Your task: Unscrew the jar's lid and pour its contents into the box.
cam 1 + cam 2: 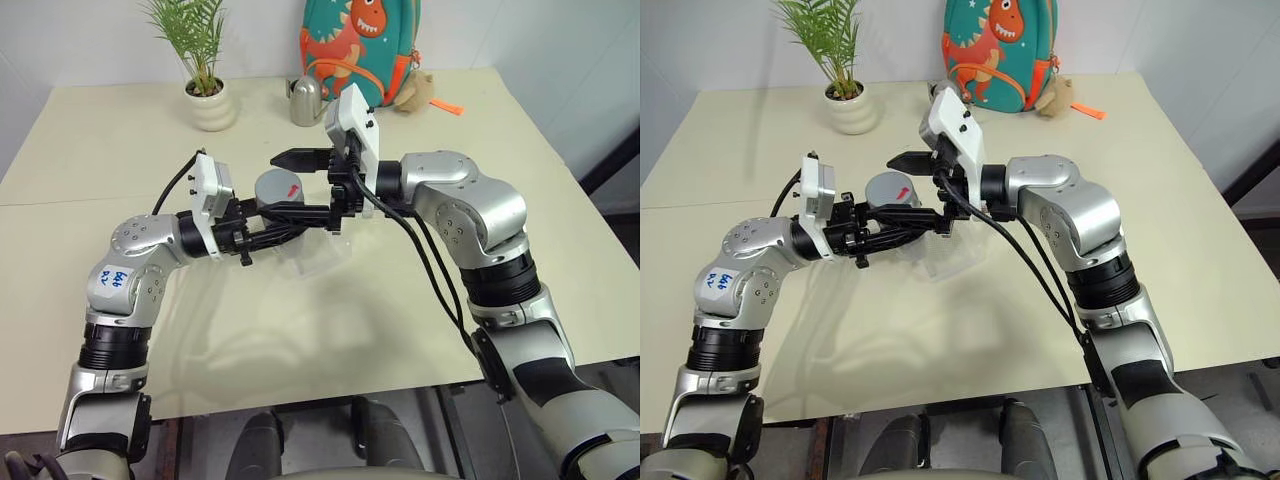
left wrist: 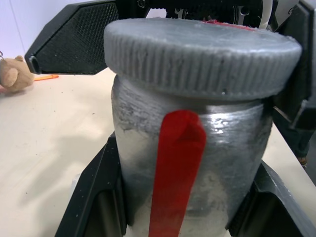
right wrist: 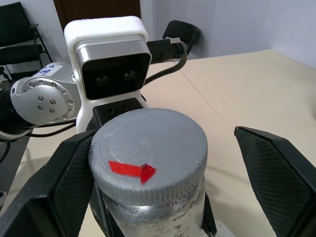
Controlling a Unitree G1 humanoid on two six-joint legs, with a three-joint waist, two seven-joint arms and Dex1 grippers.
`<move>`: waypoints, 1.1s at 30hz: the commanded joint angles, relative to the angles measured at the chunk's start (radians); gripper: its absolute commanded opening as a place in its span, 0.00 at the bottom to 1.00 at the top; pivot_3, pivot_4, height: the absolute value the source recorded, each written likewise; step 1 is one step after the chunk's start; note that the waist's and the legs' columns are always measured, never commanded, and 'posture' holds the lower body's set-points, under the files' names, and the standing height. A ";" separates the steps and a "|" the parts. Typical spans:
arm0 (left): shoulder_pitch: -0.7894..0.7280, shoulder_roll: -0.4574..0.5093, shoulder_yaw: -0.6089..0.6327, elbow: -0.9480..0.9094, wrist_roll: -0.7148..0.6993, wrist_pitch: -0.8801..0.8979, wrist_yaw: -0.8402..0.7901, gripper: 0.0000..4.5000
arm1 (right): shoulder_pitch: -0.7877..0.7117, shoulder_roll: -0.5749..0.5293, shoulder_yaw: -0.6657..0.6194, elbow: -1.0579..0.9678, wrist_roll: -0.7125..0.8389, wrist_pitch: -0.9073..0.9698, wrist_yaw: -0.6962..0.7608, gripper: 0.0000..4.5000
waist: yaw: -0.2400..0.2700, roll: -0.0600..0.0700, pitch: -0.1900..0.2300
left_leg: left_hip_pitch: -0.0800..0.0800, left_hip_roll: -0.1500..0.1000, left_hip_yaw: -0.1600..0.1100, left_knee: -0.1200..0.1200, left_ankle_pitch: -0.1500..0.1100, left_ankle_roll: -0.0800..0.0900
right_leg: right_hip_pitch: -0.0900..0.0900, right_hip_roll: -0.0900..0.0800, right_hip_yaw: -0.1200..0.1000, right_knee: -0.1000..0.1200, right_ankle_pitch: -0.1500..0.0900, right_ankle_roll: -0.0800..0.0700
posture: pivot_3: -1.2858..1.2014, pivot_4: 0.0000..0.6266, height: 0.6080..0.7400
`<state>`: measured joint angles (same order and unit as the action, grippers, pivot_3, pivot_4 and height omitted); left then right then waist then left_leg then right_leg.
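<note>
the left tool (image 1: 262,222) is clamping the small shiny silvery cylindrical jar (image 2: 197,163) by its body, one black finger (image 2: 94,197) pressing on each side, and is holding it upright above the middle of the cream-coloured bench (image 1: 120,130). a strip of red tape is running down the jar's wall in the left wrist view. the round flat grey ribbed lid (image 3: 148,150), bearing a red mark on top, is sitting on the jar's mouth, so the contents are hidden.

the right tool (image 3: 163,173) is pointing across toward the robot's left with its fingers standing wide apart, straddling the lid: one finger (image 3: 276,173) is standing clear of the lid's rim, the other is lying just beside the rim on the opposite side; whether it is touching cannot be told.

the small shallow square tray of clear plastic (image 1: 318,258) is lying on the bench directly beneath the two tools, near the bench's middle.

along the far edge of the bench are standing a potted green plant in a white ribbed pot (image 1: 208,95), a silver spouted watering can (image 1: 305,100), a teal backpack with an orange dinosaur (image 1: 362,45), a small tan plush toy (image 1: 413,92) and a small orange item (image 1: 446,106).
</note>
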<state>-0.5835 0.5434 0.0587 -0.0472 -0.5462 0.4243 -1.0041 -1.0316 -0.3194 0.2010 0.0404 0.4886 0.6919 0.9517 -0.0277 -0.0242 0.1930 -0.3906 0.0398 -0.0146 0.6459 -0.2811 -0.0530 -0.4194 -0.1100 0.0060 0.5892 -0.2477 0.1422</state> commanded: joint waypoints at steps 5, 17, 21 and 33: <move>0.002 0.007 0.010 -0.038 -0.010 -0.017 -0.008 0.43 | 0.003 -0.114 -0.127 0.019 0.027 -0.044 0.054 0.99 | 0.003 0.000 0.000 | 0.000 0.000 0.000 0.000 0.000 0.000 | 0.000 0.000 0.000 0.000 0.000 0.000 | 0.52 0.24 1.00; 0.008 0.013 0.016 -0.036 -0.007 -0.019 -0.007 0.43 | 0.063 -0.266 -0.199 0.013 0.072 -0.010 0.146 0.99 | -0.003 0.000 0.000 | 0.000 0.000 0.001 0.000 0.000 0.000 | 0.000 0.000 0.000 -0.001 0.000 0.000 | 0.52 0.24 1.00; 0.003 0.013 0.014 -0.029 -0.004 -0.020 -0.010 0.43 | 0.047 -0.208 -0.183 -0.052 0.108 0.020 0.115 0.99 | -0.001 0.000 0.000 | 0.001 0.000 0.001 0.000 0.000 0.000 | 0.000 0.000 0.000 0.000 0.000 0.000 | 0.52 0.24 1.00; -0.005 0.005 0.004 -0.026 -0.004 -0.015 -0.010 0.43 | -0.021 -0.040 -0.020 -0.125 0.057 0.078 0.011 0.99 | 0.003 0.000 0.000 | 0.000 0.000 0.000 0.001 0.000 0.000 | 0.000 0.000 0.000 0.000 0.000 0.000 | 0.52 0.24 1.00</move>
<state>-0.5760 0.5489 0.0588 -0.0532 -0.5454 0.4237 -1.0077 -1.0281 -0.3690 0.1766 -0.0661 0.5550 0.7725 0.9726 -0.0242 -0.0241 0.1930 -0.3906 0.0399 -0.0144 0.6465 -0.2811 -0.0530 -0.4194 -0.1101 0.0060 0.5893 -0.2477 0.1421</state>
